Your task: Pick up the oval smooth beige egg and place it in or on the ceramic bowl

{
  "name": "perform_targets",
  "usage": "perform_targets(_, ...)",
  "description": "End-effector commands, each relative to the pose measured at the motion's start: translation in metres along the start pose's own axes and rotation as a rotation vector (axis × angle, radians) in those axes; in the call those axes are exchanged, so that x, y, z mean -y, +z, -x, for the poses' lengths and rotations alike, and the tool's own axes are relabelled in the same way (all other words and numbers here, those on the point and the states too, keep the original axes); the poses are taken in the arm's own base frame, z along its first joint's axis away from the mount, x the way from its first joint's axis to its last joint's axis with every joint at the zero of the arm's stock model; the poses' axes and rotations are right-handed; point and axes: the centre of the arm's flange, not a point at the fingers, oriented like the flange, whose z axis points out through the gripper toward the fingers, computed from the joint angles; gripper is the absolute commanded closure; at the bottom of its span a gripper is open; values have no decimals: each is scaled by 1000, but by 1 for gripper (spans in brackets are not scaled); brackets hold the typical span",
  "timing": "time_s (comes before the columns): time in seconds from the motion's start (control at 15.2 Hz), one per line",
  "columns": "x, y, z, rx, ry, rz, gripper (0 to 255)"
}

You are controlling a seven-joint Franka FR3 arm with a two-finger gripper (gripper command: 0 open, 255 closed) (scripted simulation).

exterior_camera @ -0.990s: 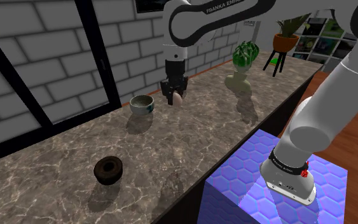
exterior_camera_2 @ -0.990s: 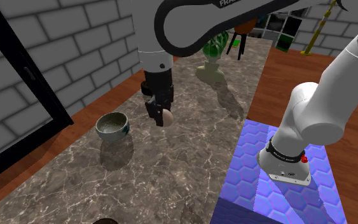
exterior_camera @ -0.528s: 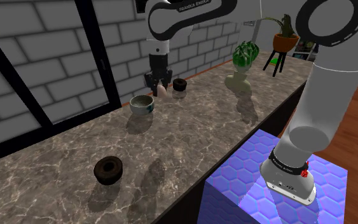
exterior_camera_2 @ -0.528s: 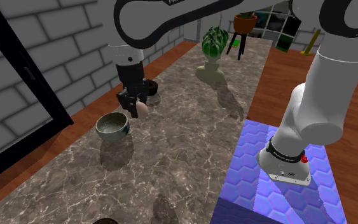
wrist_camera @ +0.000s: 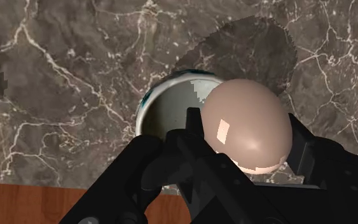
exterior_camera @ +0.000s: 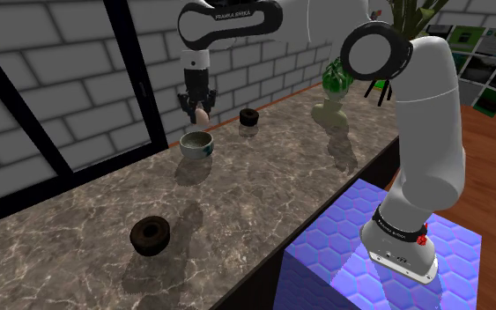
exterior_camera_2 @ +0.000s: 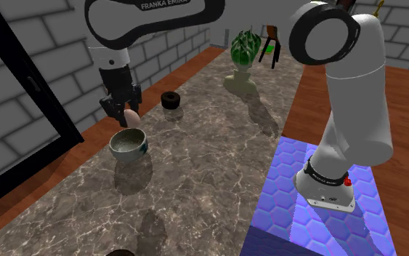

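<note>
Black two-finger claw (exterior_camera: pixel 196 113) (exterior_camera_2: pixel 126 115) (wrist_camera: pixel 246 147) clamped on smooth beige oval egg (exterior_camera: pixel 201 113) (exterior_camera_2: pixel 131 117) (wrist_camera: pixel 247 121), held in air. Pale round teal-banded bowl (exterior_camera: pixel 197 145) (exterior_camera_2: pixel 128 144) (wrist_camera: pixel 168 111) straight below claw, apart from egg. Small dark ring (exterior_camera: pixel 249 117) (exterior_camera_2: pixel 171 100) on brown marble counter (exterior_camera: pixel 263 189) (exterior_camera_2: pixel 203 174) beside claw. Second dark ring (exterior_camera: pixel 151 235) well away. In wrist view, egg and claw cover part of bowl rim.

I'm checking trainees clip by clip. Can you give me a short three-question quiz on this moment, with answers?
1. True or false: the gripper clasps the egg.
2. Where is the egg relative to the bowl? A) inside it B) in the air above it C) on the counter beside it
3. Fill in: the dark rings on the marble counter number ___.
Key: 1 true; 2 B; 3 two, the other lying farther from the bowl.
</note>
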Motion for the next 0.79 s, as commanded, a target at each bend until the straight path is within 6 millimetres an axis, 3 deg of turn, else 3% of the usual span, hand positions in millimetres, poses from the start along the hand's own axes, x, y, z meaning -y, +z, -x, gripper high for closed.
perform_targets(0.0, 4, -5, -25, -1, 1, 1, 255)
perform_targets(0.13, 5, -8, -48, -1, 1, 1, 255)
perform_targets(0.73, -4, 38, -54, -1, 1, 1, 255)
